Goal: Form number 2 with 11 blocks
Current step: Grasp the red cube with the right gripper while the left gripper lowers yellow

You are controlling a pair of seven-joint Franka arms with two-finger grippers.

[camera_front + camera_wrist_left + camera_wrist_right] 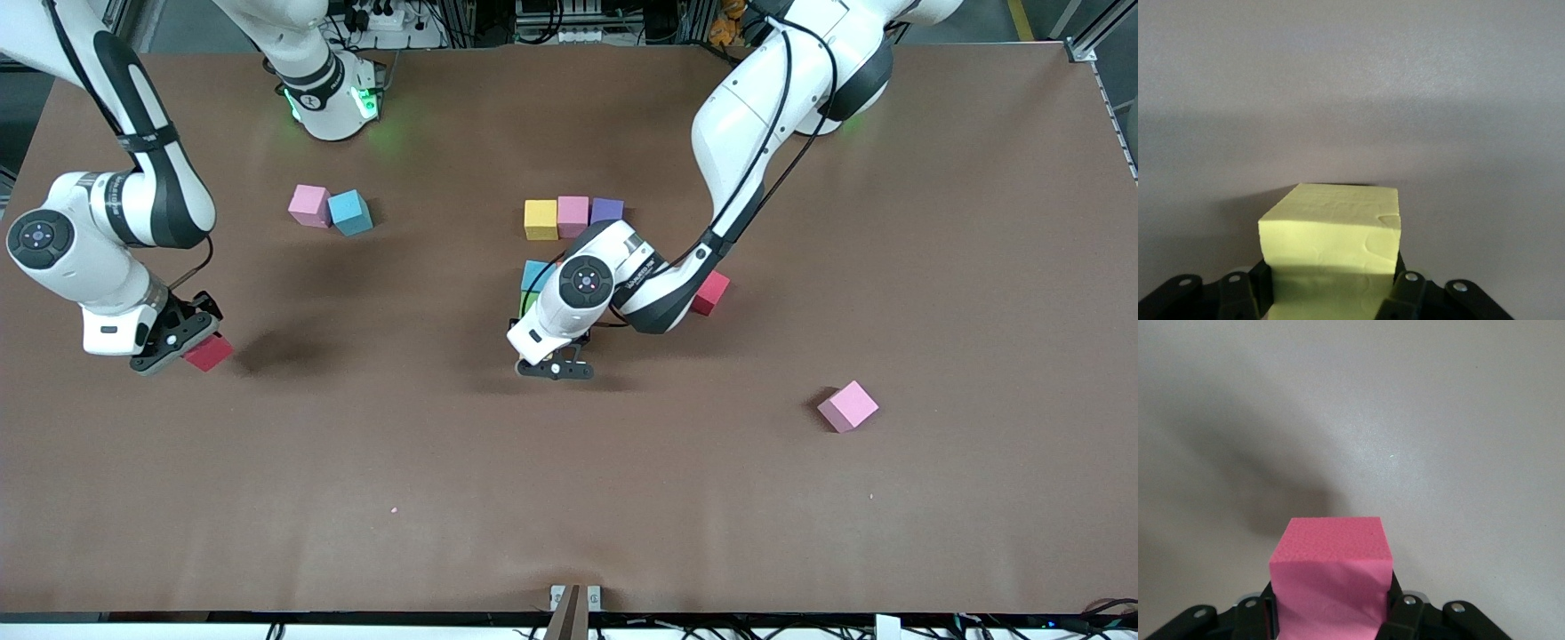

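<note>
The blocky digit is only begun: just above the centre of the front view a row of three small matte cubes, the yellow cube [540, 220], a pink cube [573, 216] and the purple cube [607, 211], lies edge to edge as what looks like the top bar, and a blue cube [534, 275] with a sliver of green beneath it peeks out beside the left arm, which hides how they join. A red cube [711, 293] shows under that arm's elbow. Still loose are a pink and blue pair [330, 210] in the upper left and a lone pink cube [848, 406] at lower right, so most of the figure remains to be built. The left gripper [557, 368], at centre, has its jaws clamped on a pale yellow cube [1331, 233] that sits squarely between them, low over bare table. The right gripper [174, 345], at the left edge, likewise pinches a red cube [1331, 577] between its fingers above its own shadow.
</note>
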